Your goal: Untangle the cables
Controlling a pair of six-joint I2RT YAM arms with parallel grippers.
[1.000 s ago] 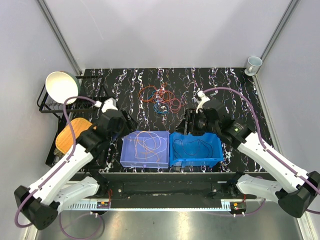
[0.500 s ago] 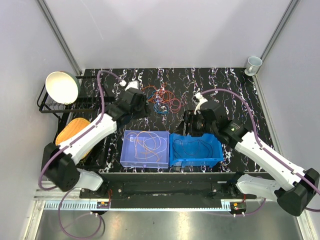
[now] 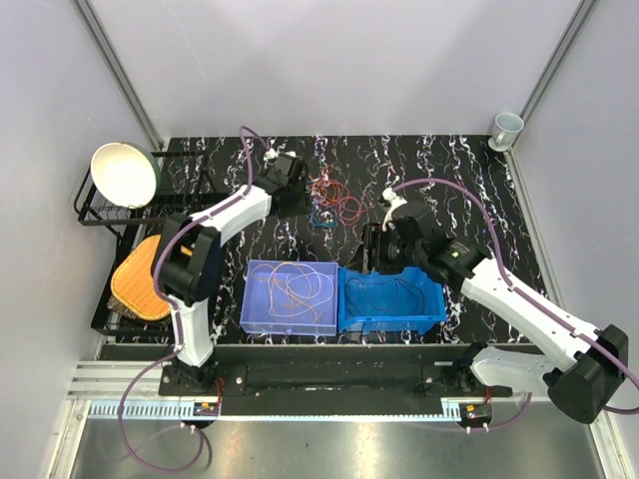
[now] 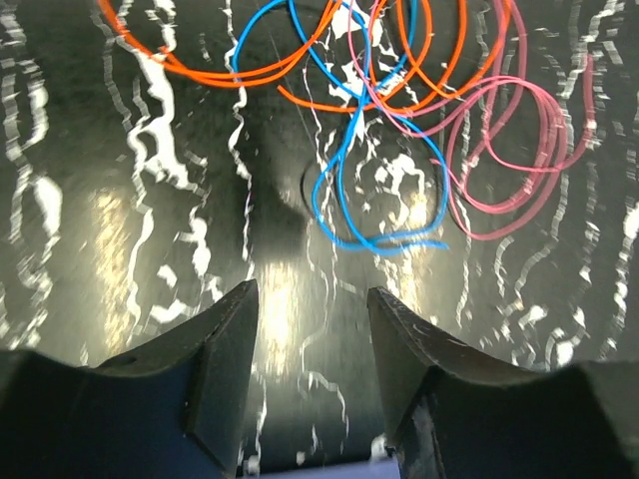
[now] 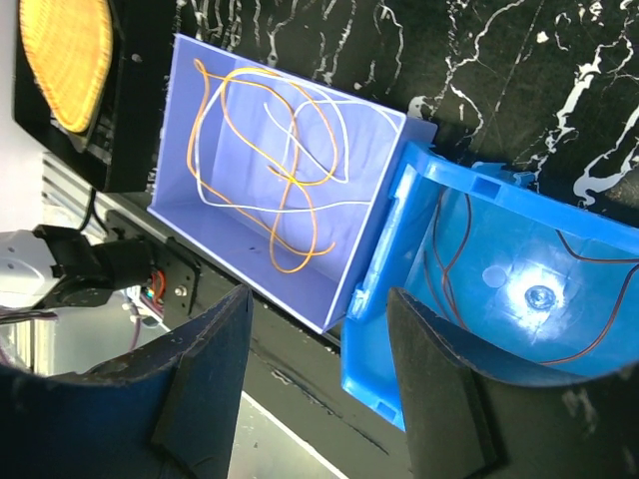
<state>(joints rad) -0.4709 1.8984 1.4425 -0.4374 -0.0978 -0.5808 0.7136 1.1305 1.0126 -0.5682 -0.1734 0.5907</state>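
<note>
The left arm has swung out from the near edge, and the left gripper [image 4: 310, 299] now hangs just short of the tangled cables [image 4: 399, 120] at mid-table. Its jaws are half open and empty, seemingly ready to pick a strand. The right gripper [image 5: 319, 309] hovers over the blue bin [image 5: 374, 369], its jaws apart and holding nothing.

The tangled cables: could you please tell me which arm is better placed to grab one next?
Left, probably. The left gripper hovers open just short of the cables; the right gripper sits over the blue bin, away from them.
</note>
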